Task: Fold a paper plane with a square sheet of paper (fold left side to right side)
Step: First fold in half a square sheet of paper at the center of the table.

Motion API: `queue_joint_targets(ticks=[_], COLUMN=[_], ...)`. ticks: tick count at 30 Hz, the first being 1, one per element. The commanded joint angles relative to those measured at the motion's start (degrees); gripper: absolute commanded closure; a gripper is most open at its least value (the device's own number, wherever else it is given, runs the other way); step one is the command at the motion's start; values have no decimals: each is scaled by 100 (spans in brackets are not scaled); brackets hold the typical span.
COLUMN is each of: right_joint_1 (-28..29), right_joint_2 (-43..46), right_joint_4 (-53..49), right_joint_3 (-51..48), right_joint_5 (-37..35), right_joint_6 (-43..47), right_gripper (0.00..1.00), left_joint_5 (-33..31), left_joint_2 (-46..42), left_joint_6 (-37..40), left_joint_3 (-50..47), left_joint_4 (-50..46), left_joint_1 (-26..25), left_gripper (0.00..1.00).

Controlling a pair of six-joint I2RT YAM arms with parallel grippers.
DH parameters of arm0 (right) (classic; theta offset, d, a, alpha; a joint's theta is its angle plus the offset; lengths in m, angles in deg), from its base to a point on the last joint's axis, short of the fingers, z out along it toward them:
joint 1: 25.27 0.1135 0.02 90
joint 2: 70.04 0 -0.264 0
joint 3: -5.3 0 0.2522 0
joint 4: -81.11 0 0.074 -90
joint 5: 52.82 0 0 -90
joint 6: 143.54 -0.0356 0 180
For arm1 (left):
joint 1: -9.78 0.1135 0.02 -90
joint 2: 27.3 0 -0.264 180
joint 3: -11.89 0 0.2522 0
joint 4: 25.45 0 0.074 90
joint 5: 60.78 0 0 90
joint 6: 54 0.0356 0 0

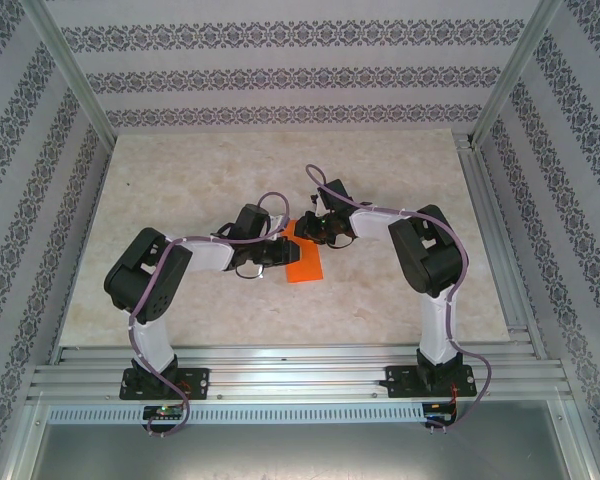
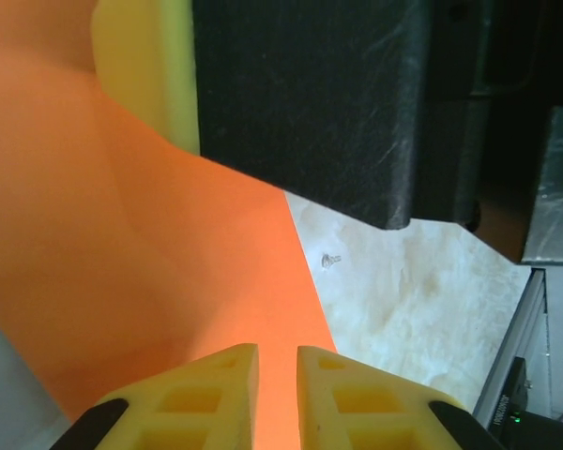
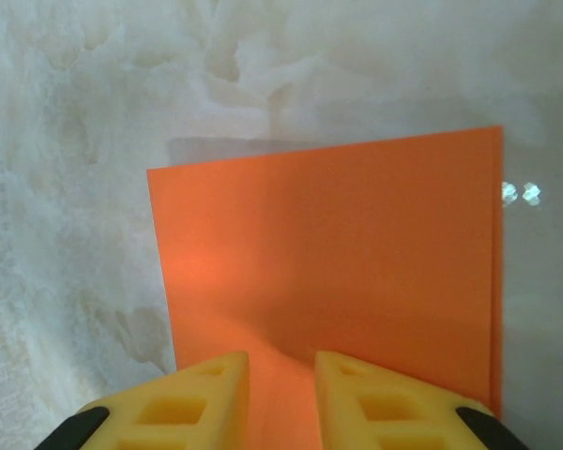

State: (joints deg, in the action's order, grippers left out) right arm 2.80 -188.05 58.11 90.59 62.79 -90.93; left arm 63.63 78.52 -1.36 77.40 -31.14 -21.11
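2 robot arms stand bolted to metal rails point(image 1: 300, 370) at the near edge of a pale, marble-look table point(image 1: 380, 310). the left arm point(image 1: 145, 275) and right arm point(image 1: 430, 250) bend inward and meet over the middle of the table.

the paper point(image 1: 306, 262), a bright orange sheet, lies there between the 2 grippers. the left gripper point(image 1: 280, 252) reaches it from the left. the right gripper point(image 1: 316, 234) comes in from the far right.

seen from the left wrist, 2 yellow fingers point(image 2: 197, 394) stand slightly apart, with orange showing in the narrow gap. the paper spreads ahead and to the left, looking gently curved. a yellow finger and the black body of the right gripper sit at its far part.

seen from the right wrist, 2 yellow fingers point(image 3: 197, 394) also stand a little apart over the paper's near edge. the sheet runs flat ahead, with straight sides and 2 square far corners. i cannot tell whether either pair of fingers touches the paper.

beyond it, the table runs back to patterned walls point(image 1: 300, 80).
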Motion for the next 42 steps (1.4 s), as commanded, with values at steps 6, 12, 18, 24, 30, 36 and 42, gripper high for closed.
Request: queue_joint_targets(ticks=[6, 12, 18, 24, 30, 36, 42], right_joint_1=[-13, -8, -9, -10, -4, -4, -6], right_joint_2=[-125, -125, -121, -107, -97, -106, -121], right_joint_4=[-254, -288, -348, -402, -463, -502, -522], right_joint_3=[2, 2, 13, 19, 40, 37, 54], right_joint_5=[-102, -91, -89, -100, -135, -160, -162], right_joint_6=[206, 231, 253, 287, 321, 330, 336], right_gripper=[75, 74, 74, 74, 74, 74, 74], left_joint_5=[-419, -505, -567, -453, -385, -198, 152], left_joint_2=[31, -51, 23, 162, 330, 468, 457], left_joint_6=[913, 1085, 1265, 1423, 1416, 1431, 1723], left_joint_3=[21, -128, -70, -72, -159, -256, -367], left_joint_4=[97, 401, 550, 708, 921, 1008, 846], left_joint_1=[10, 79, 219, 269, 280, 263, 161], left_gripper=[82, 81, 81, 81, 81, 81, 81])
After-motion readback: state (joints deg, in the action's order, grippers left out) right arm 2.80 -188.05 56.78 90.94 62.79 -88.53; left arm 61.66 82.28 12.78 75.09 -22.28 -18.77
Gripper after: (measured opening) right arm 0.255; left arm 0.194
